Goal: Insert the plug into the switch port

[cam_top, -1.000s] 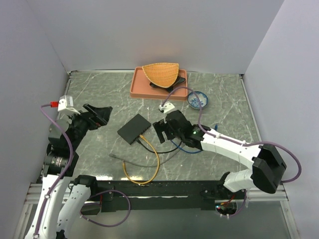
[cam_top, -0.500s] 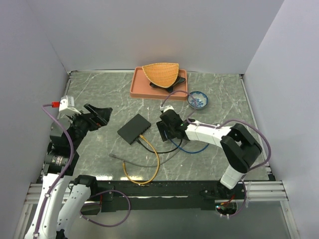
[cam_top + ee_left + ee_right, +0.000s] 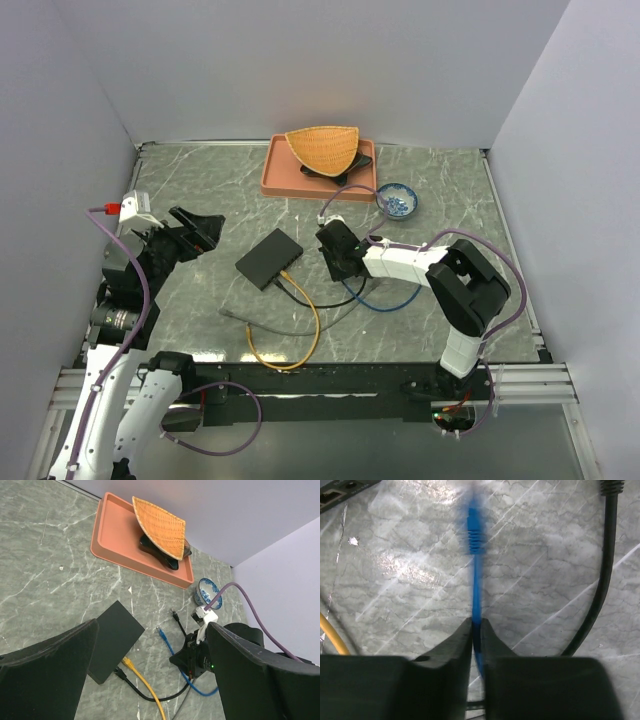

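Note:
The switch (image 3: pixel 268 258) is a flat black box lying mid-table, also seen in the left wrist view (image 3: pixel 114 639); a corner with sockets shows in the right wrist view (image 3: pixel 345 489). A yellow cable (image 3: pixel 310 322) and a black cable (image 3: pixel 292 287) meet its near side. The blue plug (image 3: pixel 474 525) lies blurred on the marble ahead of my right gripper (image 3: pixel 476 626), which is shut on the blue cable (image 3: pixel 476 592) just behind the plug. From above, that right gripper (image 3: pixel 336 262) sits low, right of the switch. My left gripper (image 3: pixel 205 232) hangs open and empty at the left.
At the back, a salmon tray (image 3: pixel 272 178) holds a wicker basket (image 3: pixel 322 148) on a black dish. A blue-patterned bowl (image 3: pixel 398 201) stands behind the right arm. A loose black cable (image 3: pixel 600 580) and a grey cable (image 3: pixel 250 322) lie near the switch.
My right arm folded in and its jaws went from open to shut on the blue cable. The left arm and the switch have not moved.

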Motion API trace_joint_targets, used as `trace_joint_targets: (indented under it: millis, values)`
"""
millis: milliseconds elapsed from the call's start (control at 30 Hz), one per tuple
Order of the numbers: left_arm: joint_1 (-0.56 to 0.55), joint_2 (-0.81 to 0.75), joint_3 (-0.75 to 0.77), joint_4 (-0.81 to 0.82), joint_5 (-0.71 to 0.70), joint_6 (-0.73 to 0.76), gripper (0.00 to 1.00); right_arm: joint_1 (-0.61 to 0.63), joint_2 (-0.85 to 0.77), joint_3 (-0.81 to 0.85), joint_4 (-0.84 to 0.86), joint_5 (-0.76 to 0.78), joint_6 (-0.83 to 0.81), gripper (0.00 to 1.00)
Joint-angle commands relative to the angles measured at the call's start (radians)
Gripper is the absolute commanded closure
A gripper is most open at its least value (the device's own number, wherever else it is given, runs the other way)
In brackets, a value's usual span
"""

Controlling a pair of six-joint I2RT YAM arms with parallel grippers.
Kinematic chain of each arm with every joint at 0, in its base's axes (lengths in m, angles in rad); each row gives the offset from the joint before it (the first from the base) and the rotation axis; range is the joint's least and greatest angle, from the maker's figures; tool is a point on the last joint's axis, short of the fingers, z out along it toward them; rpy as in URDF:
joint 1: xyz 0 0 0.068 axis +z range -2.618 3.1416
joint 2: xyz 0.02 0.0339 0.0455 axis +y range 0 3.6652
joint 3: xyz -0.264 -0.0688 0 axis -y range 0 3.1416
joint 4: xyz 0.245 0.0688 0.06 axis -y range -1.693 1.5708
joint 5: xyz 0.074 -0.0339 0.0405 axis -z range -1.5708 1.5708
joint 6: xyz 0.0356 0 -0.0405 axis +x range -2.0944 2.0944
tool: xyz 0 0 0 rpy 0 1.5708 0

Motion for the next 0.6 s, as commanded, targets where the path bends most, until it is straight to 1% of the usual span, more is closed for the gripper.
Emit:
trace_joint_targets:
  millis: [0,33,67,300,400,467,533,567]
  values:
    - [-0.001,0.004,-0.009,0.017,-0.017,0.009,0.04,-0.006,-0.022,0.041,-0.017,0.015,-0.007,0.94]
    - [-0.001,0.007,-0.007,0.016,-0.016,0.009,0.04,-0.006,-0.031,0.042,-0.023,0.018,-0.01,0.99]
    - [-0.001,0.008,-0.006,0.014,-0.016,0.01,0.04,-0.005,-0.051,0.041,-0.025,0.018,-0.012,1.0]
    - [-0.001,0.03,-0.027,0.043,0.004,0.002,0.04,-0.006,-0.166,0.039,-0.06,0.019,-0.044,1.0]
    - [-0.001,0.04,-0.042,0.066,0.033,0.001,0.04,-0.005,-0.235,0.027,-0.06,-0.01,-0.07,1.0]
    - [-0.001,0.047,-0.067,0.109,0.068,-0.001,0.04,-0.002,-0.295,0.007,-0.048,-0.047,-0.082,1.0]
    - [-0.003,0.054,-0.078,0.132,0.099,-0.01,0.04,0.001,-0.362,-0.022,-0.019,-0.088,-0.107,1.0]
    - [-0.001,0.057,-0.088,0.157,0.11,-0.013,0.04,0.001,-0.386,-0.031,-0.011,-0.134,-0.12,1.0]
